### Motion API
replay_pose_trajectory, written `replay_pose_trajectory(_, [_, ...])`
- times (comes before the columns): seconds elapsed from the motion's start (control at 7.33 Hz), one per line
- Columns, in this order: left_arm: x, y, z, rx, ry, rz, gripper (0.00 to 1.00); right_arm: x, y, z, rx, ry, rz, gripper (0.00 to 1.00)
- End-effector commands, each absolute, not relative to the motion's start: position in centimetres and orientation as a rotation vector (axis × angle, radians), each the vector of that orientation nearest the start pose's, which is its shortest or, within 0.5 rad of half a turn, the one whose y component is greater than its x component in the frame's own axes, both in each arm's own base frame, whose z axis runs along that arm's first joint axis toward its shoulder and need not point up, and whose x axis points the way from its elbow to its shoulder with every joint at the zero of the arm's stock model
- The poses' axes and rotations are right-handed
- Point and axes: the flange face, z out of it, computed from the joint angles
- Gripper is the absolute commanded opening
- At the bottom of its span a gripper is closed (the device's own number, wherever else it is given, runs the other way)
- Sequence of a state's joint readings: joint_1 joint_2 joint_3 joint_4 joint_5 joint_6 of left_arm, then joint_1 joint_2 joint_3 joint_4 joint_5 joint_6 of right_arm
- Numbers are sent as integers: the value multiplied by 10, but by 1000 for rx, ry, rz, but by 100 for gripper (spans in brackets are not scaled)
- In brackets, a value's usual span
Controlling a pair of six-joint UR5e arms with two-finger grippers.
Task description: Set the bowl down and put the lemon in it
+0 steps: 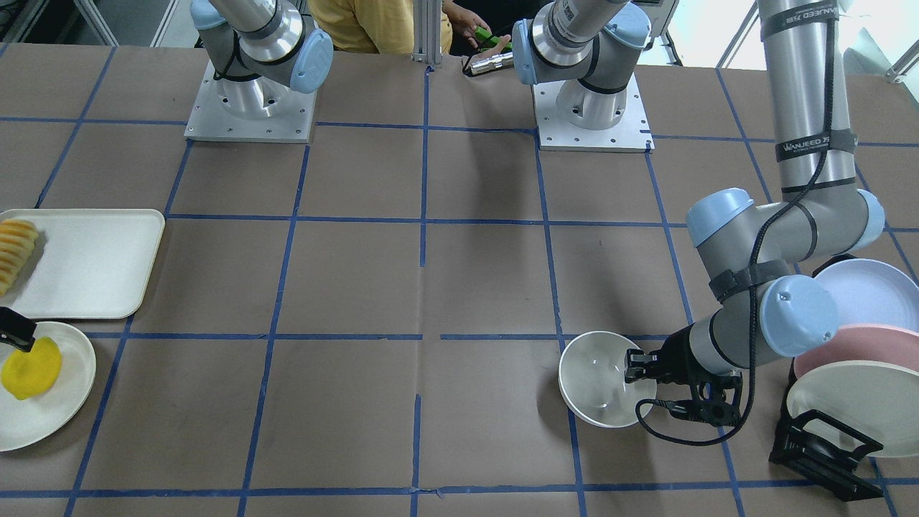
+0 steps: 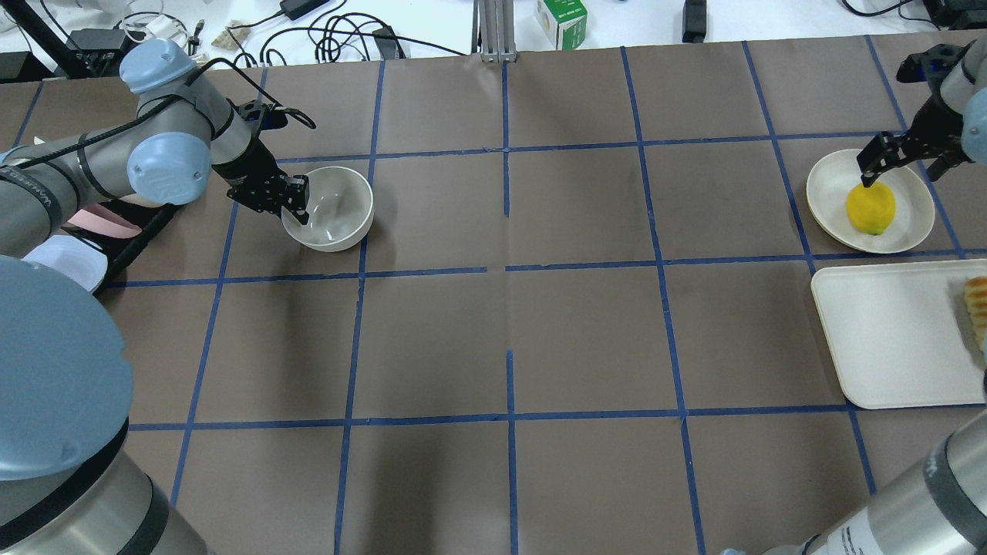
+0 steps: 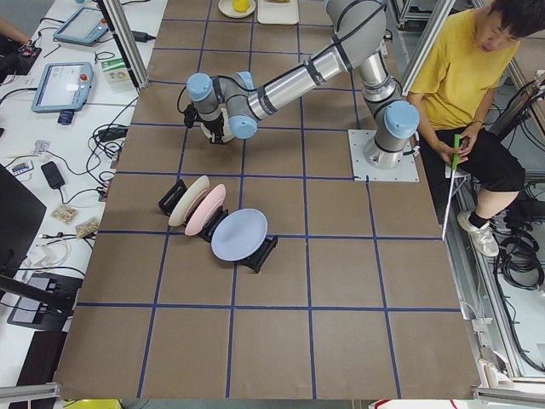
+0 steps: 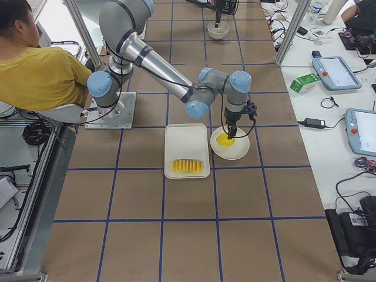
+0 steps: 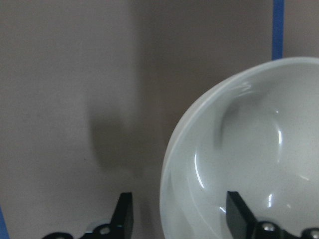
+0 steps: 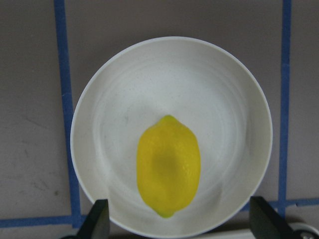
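The off-white bowl (image 2: pixel 339 208) stands on the table on my left side; it also shows in the front view (image 1: pixel 596 380). My left gripper (image 2: pixel 291 202) is closing, its fingers astride the bowl's near rim, one inside and one outside, as the left wrist view (image 5: pixel 178 201) shows. The yellow lemon (image 2: pixel 870 208) lies on a flat cream plate (image 2: pixel 829 185) at the far right. My right gripper (image 2: pixel 894 166) hangs open just above the lemon (image 6: pixel 168 167), fingers wide on either side and not touching it.
A cream tray (image 2: pixel 887 331) with a ridged, golden-brown bread roll lies beside the plate. A black rack with blue, pink and cream plates (image 1: pixel 854 373) stands by my left arm. A person in yellow sits behind the robot bases.
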State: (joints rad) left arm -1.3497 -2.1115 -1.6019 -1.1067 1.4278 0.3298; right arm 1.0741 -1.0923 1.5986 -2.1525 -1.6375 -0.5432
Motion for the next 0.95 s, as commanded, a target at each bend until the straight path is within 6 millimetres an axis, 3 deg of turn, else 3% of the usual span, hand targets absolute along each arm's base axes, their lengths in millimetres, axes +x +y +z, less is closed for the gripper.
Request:
replay_pose_trajectory(0.0, [-5,-656,224,157,3322,49,0,-199,-633,230,-239,3219,-37,100])
replay_pose_trajectory(0.14, [-5,-655,232,154,3317,34,0,-199,-634,226,-237,3215,-27,100])
replay_pose_trajectory(0.27, [-24,-657,247,130,3341,10,0,-199,-634,220,-239,3210,-14,100])
replay_pose_trajectory(0.41, [-58,-652,264,-45,3414,46,0,-200,-635,212,-237,3205,-2,100])
replay_pose_trajectory(0.55, [-126,-644,281,-48,3427,40,0,-200,-636,202,-235,3197,16,100])
replay_pose_trajectory(0.68, [-194,-623,269,-31,3410,117,0,-200,-636,200,-230,3197,27,100])
replay_pose_trajectory(0.82, [-239,-611,262,-168,3398,138,0,-200,-636,201,-230,3197,24,88])
